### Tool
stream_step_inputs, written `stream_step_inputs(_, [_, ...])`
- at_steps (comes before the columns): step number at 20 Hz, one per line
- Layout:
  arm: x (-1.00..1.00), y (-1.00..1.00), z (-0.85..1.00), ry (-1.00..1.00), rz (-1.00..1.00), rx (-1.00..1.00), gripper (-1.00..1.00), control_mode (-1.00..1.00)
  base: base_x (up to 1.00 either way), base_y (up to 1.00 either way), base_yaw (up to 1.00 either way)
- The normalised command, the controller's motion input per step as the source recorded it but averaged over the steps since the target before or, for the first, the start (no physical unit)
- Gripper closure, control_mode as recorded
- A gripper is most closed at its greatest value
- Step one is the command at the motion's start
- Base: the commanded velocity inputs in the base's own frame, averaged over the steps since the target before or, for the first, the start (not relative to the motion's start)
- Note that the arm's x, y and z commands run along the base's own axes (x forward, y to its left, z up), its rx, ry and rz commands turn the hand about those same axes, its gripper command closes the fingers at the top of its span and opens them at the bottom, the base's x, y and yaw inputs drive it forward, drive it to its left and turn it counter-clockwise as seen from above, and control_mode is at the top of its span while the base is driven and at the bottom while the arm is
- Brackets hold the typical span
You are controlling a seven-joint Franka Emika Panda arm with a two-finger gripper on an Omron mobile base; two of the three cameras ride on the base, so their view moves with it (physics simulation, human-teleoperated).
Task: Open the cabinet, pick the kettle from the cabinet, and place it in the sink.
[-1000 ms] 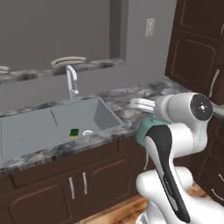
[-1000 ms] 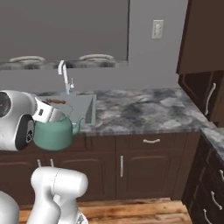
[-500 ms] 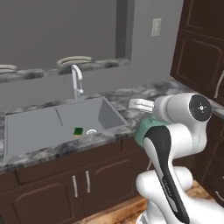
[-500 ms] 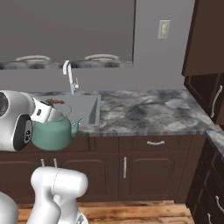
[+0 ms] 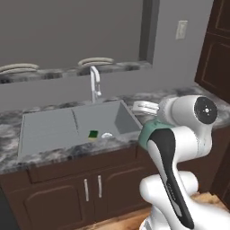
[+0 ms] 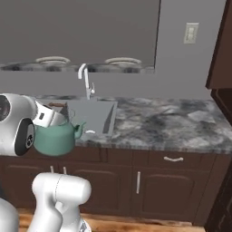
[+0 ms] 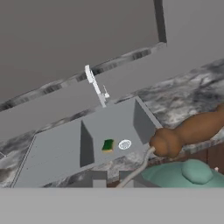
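While the white arm fills the foreground of both base views, the claw (image 6: 50, 118) sits at the top of the kettle (image 6: 54, 138), closed around its handle (image 7: 192, 129). The hand view shows that handle as a brown wooden grip with a rounded knob end, from which a thin wire (image 7: 139, 170) curves down to the teal body; the kettle's lid knob is just below the grip. In the right base view the kettle hangs upright in the air in front of the lower cabinet fronts, its short spout (image 6: 79, 128) pointing towards the sink (image 6: 97, 118), its body level with the front edge of the surface (image 6: 181, 124). In the left base view only a strip of teal shows, tucked behind the arm's dark-striped link.

Beyond the kettle lies the grey basin, set into the marbled stone, with a second, larger compartment on its left side in the left base view. A small green and yellow sponge (image 5: 93, 134) lies on the basin floor just beside the round drain (image 5: 106, 135). The chrome faucet (image 5: 95, 85) rises at the back rim. Farther still, two pale chair backs stand behind a stone ledge below a window opening, and a light switch plate (image 6: 191, 32) is on the grey wall to the right. Dark brown cabinet panels (image 5: 214, 49) stand at the far right.
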Motion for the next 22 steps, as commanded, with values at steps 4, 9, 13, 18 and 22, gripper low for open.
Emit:
stream_step_inputs(4, [0.0,0.0,0.0,0.0,0.0,0.0,1.0,1.0,0.24,-0.33,0.36])
stream_step_inputs(9, [0.0,0.0,0.0,0.0,0.0,0.0,1.0,1.0,0.36,-0.37,0.17])
stream_step_inputs(13, [0.0,0.0,0.0,0.0,0.0,0.0,1.0,1.0,0.41,-0.41,0.04])
stream_step_inputs(18, [0.0,0.0,0.0,0.0,0.0,0.0,1.0,1.0,0.38,-0.38,0.0])
stream_step_inputs(22, [0.0,0.0,0.0,0.0,0.0,0.0,1.0,1.0,0.36,-0.2,0.0])
